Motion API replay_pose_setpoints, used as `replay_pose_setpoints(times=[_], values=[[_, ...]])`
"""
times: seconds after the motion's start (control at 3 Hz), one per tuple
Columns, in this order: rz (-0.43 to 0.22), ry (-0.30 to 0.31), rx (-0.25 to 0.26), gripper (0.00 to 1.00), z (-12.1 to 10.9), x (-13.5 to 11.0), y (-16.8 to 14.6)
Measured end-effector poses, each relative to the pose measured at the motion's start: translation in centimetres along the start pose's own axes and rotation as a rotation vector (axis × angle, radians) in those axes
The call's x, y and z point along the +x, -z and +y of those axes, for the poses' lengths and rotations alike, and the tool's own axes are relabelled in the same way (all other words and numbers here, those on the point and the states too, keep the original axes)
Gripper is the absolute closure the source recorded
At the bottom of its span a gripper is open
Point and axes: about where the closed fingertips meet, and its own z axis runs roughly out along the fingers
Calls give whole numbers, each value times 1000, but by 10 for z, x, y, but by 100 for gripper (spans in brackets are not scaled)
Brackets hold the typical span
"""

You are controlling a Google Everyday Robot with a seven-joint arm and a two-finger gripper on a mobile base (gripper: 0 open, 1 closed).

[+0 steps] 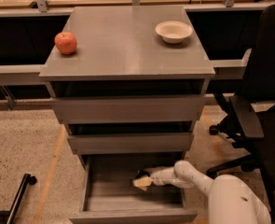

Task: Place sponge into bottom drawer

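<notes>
While the white gripper [147, 178] lets go of the rectangular foam sponge [140, 183], both are inside the shallow grey bottom drawer [110, 191].

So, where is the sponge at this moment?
In the camera view, the sponge is inside the open bottom drawer, near its middle, at the tip of the gripper that reaches in from the right.

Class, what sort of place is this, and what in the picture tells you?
Probably an office or lab workroom: a black swivel chair, a grey drawer cabinet and long desks behind. The gripper is down in the open bottom drawer, at the sponge.
</notes>
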Motion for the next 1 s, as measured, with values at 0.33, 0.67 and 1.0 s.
replay_pose_setpoints(times=[0.33, 0.67, 1.0], values=[[-16, 0, 15, 31, 1, -1, 7], [-17, 3, 3, 7, 28, 0, 16], [-7, 0, -18, 0, 42, 6, 13]])
